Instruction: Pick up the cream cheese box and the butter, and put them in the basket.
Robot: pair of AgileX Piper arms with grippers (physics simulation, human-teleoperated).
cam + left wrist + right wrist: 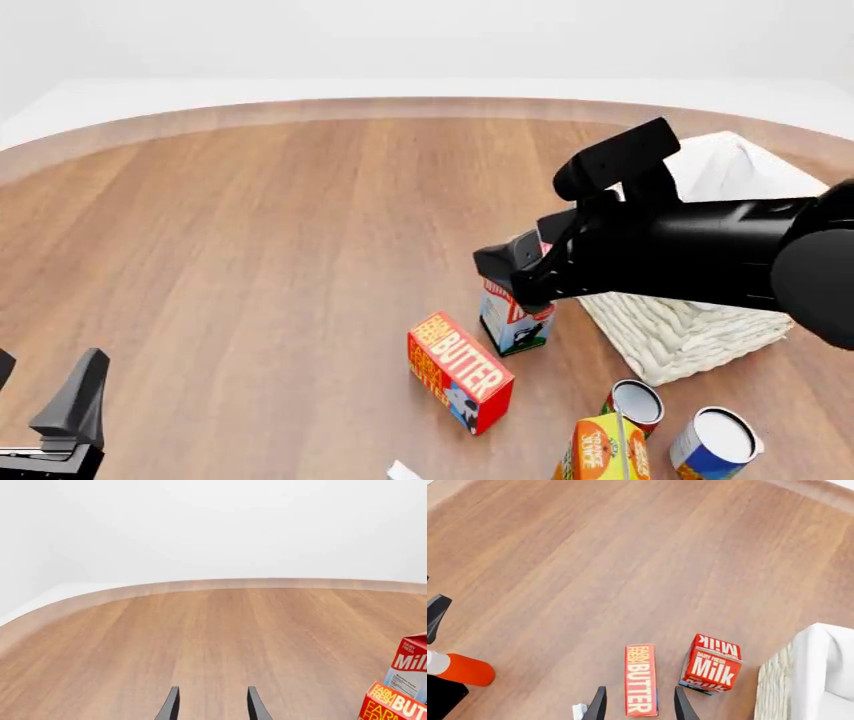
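The butter [461, 370] lies on the wooden table as a red-and-orange carton, beside the upright milk carton [518, 322]. In the right wrist view, my right gripper [639, 706] hangs open above the near end of the butter [641, 677], one finger on each side of it. The arm hides the gripper's fingers in the front view. A small white corner at the bottom edge looks like the cream cheese box [400, 470]; the same corner of the cream cheese box [579, 711] shows again. The basket [694, 335] stands at the right, partly behind the right arm. My left gripper [40, 388] is open and empty at the near left.
An orange juice carton [601, 450] and two cans [638, 405] [718, 440] stand in front of the basket. A red bottle with a white cap [460, 669] lies near the left arm. The milk carton [408, 667] and butter [393, 705] sit at the edge of the left wrist view.
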